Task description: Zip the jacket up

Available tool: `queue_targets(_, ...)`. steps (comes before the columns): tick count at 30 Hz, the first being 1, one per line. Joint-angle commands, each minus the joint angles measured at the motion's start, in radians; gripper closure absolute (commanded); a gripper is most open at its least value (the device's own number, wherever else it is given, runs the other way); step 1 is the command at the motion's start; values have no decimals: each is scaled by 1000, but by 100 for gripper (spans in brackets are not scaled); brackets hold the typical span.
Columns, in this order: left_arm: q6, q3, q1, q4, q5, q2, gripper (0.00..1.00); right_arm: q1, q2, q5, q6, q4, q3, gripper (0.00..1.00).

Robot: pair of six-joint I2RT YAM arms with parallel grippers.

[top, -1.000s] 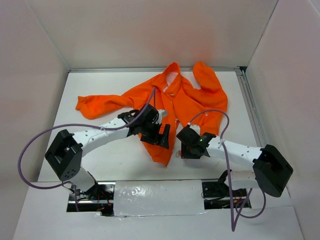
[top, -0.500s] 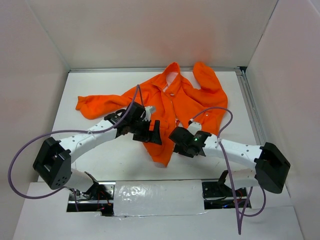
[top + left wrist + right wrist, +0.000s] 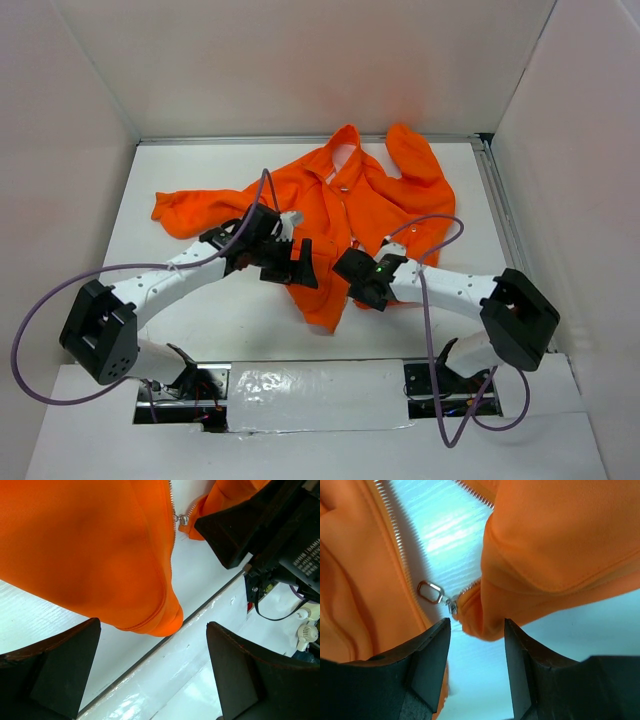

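Jacket (image 3: 385, 205) lies unzipped mid-tabletop (image 3: 230, 315), hem toward the arms. Right tool (image 3: 350, 270) has shifted left to the hem corner by the zipper pull (image 3: 431, 591); gap narrow, nothing clamped. Left tool (image 3: 303, 266) spread wide over the other hem corner.

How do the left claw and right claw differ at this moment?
The left claw gapes wide near one hem corner of the jacket; the right claw is open narrowly, straddling the other corner, beside the zipper pull. Both are open, gripping nothing.
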Motion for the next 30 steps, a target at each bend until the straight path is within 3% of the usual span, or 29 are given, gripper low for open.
queue_targets(1, 25, -8, 14, 28, 33, -33, 1, -17, 28, 19, 17, 48, -26, 46)
queue_targets(9, 25, -8, 21, 25, 36, -22, 1, -50, 92, 6, -17, 122, -41, 52)
queue_targets(12, 25, -7, 21, 25, 39, -16, 1, -51, 114, -25, -34, 158, -58, 59)
queue_targets(18, 27, 2, 20, -1, 33, -13, 1, -51, 160, -59, -63, 195, -67, 84)
queue_targets(20, 28, 10, 8, -15, 28, -20, 1, -51, 139, -62, -86, 199, -67, 98)
queue_targets(21, 30, 11, -11, -16, 26, -22, 1, -48, 125, -57, -99, 197, -72, 100)
queue_targets(30, -19, 139, -176, -168, -118, -22, 1, -37, -226, 119, -313, 27, -64, 100)
